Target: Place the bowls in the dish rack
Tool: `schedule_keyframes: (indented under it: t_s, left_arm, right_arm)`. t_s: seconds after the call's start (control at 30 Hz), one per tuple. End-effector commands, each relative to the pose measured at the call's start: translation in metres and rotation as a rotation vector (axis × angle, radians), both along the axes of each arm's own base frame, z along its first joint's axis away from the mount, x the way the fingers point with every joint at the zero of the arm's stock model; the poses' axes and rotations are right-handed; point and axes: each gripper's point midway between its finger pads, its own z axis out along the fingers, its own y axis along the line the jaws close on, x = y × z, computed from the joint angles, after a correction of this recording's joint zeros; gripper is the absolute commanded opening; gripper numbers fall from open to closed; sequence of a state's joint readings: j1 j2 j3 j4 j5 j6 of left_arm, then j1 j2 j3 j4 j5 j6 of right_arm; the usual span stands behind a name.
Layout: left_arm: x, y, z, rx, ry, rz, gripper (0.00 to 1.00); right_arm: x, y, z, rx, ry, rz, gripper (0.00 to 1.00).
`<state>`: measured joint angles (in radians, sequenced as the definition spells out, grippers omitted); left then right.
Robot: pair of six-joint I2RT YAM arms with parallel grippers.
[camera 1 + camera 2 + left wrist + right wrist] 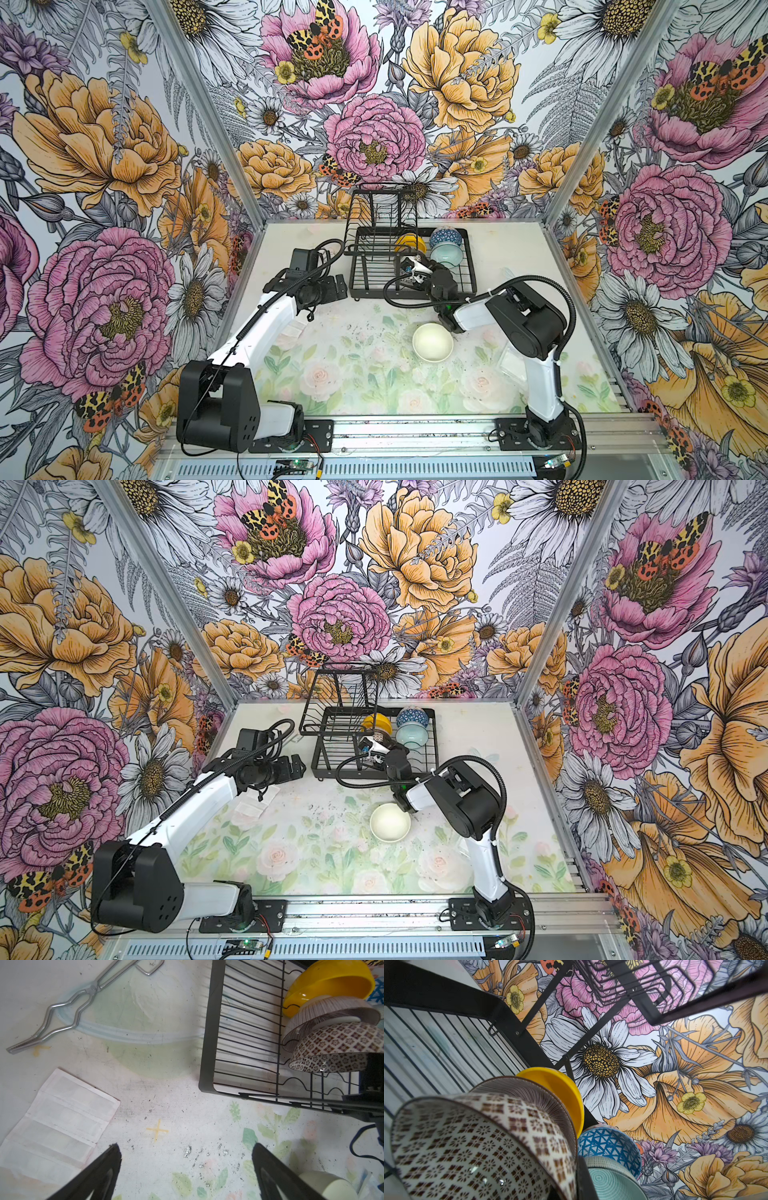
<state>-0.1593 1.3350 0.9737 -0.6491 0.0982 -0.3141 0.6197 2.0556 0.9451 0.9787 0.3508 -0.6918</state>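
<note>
**Rack.** The dish rack (360, 274) (321, 752) stands at the far middle of the table (357, 386). Its raised upper shelf is on the left in both top views.

**Loaded bowls.** Five bowls rest tilted on edge in the base tray, in two rows.
- Row nearer the shelf: the yellow bowl (328, 982) (558, 1088) sits farthest back. The pink-striped bowl (324, 1014) (529, 1093) leans against it. The patterned bowl (332, 1049) (467, 1147) leans against the pink-striped bowl at the front.
- Row just beside it, on the right in both top views: the blue bowl (445, 237) (608, 1145) is behind and the teal bowl (448, 255) (612, 1184) is in front, touching it.

**Unloaded bowl.** The cream bowl (432, 343) (390, 823) sits upright on the table in front of the rack, apart from it and near the right arm's elbow.

**Right gripper.** The right gripper (417, 270) reaches over the front of the tray to the patterned bowl. Its jaws are closed down. In the right wrist view only one finger shows beside the bowl's rim, so the jaws appear to pinch that rim, but the contact itself is hidden.

**Left gripper.** The left gripper (337, 286) (185, 1167) hangs above the table just left of the rack. Its jaws are spread wide and hold nothing.

**Other items.** Metal tongs (62, 1005) and a white paper packet (56, 1122) lie on the table left of the rack.
</note>
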Motion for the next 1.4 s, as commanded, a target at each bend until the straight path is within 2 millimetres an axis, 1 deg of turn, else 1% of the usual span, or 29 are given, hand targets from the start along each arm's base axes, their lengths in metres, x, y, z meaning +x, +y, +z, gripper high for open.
schedule_keyframes:
  t_s: [0.0,0.27,0.53,0.67,0.77,0.97,1.23,1.3,1.37]
  left_arm:
    - [0.0011,-0.0007,0.0037,-0.004,-0.025,-0.002,0.99]
    - [0.0007,0.0001,0.0052,-0.003,-0.030,0.000,0.99]
    - [0.0026,-0.0007,0.0063,-0.005,-0.032,-0.002,0.99]
    - [0.0033,-0.0007,0.0058,-0.003,-0.030,-0.003,0.99]
    - [0.0036,-0.0007,0.0054,-0.003,-0.029,-0.003,0.99]
    - [0.0045,-0.0012,0.0060,-0.004,-0.031,-0.004,0.99]
    - [0.0033,-0.0011,0.0044,-0.004,-0.027,-0.006,0.99]
    - [0.0029,-0.0012,0.0035,-0.006,-0.026,-0.004,0.99]
    - [0.0025,-0.0011,0.0033,-0.006,-0.025,-0.004,0.99]
  right_arm:
    - [-0.0148,0.0167,-0.0153,-0.004,0.087,0.099,0.00]
    - [-0.0148,0.0188,-0.0225,-0.018,0.178,0.118,0.00]
    - [-0.0101,0.0175,-0.0220,-0.028,0.216,0.094,0.00]
    - [-0.0104,0.0169,-0.0206,-0.026,0.216,0.091,0.08]
    - [-0.0100,0.0160,-0.0198,-0.023,0.215,0.085,0.09]
    - [-0.0096,0.0154,-0.0183,-0.023,0.211,0.079,0.24]
    - [-0.0093,0.0121,-0.0157,-0.020,0.206,0.064,0.26]
    - [-0.0094,0.0110,-0.0147,-0.021,0.204,0.060,0.28]
    - [-0.0097,0.0096,-0.0150,-0.022,0.205,0.057,0.33]
